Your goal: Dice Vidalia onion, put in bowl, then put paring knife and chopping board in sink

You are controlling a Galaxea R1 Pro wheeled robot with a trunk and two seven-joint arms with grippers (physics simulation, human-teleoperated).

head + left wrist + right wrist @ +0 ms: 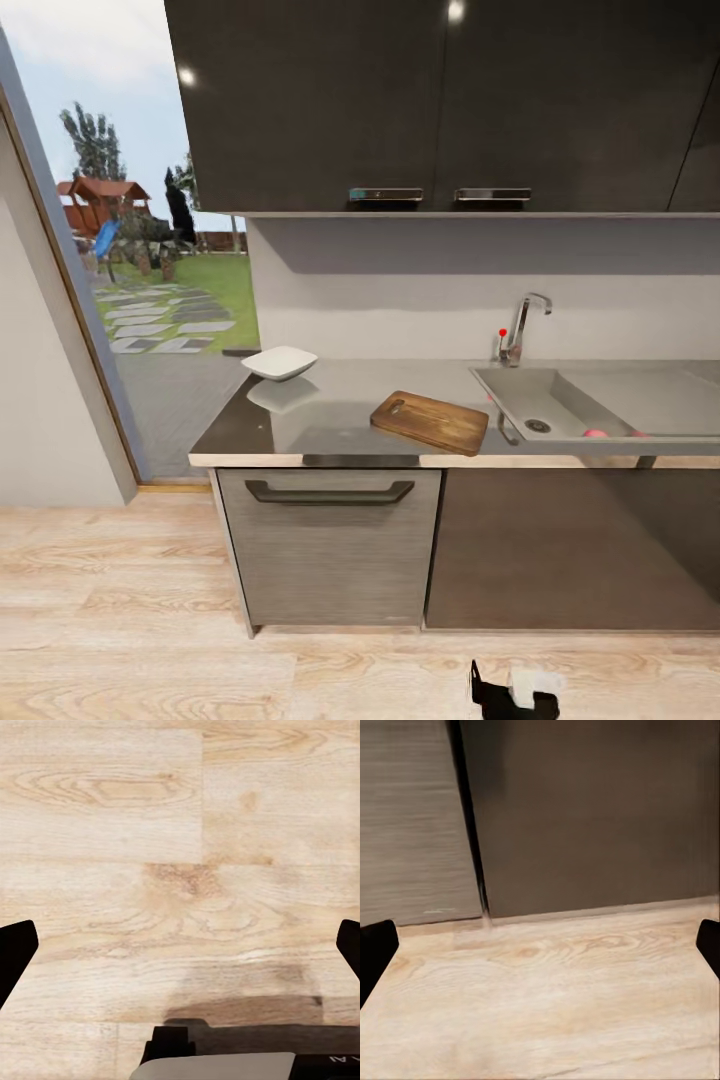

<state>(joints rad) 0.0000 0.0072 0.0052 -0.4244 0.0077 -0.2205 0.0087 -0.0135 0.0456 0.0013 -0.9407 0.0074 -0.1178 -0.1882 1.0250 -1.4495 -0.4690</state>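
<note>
Vidalia onion: small pinkish lump in the sink, against the front wall, right of the drain. Judged light, firm, round and likely to roll; best taken across its widest part from above. Chopping board lies on the worktop just left of the basin; white bowl further left. Paring knife not made out. Left tool spread wide, empty, over wooden floor. Right tool likewise spread wide, empty, facing the cabinet base.
</note>
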